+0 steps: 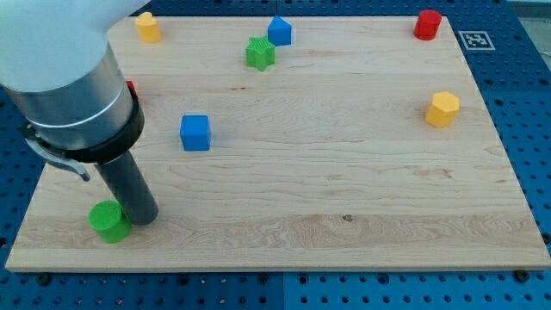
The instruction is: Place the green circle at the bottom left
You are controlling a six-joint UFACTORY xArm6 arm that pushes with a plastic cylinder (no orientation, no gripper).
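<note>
Camera view: green circle block (109, 221) at wooden board (344, 189) bottom left, touching my tip (145, 219) on its right. No gripper. Elsewhere: two blue, two yellow, one red, one green star (260, 52).

Green blocks: two — a circle (109, 221) and a star shape (260, 52)
Blue blocks: two — a cube (195, 133), a house-like one (279, 31)
Yellow blocks: two (148, 27) (442, 109)
Red blocks: one in full view (427, 25), plus a red sliver (131, 89) beside the arm
Surface: one (344, 172)
</note>
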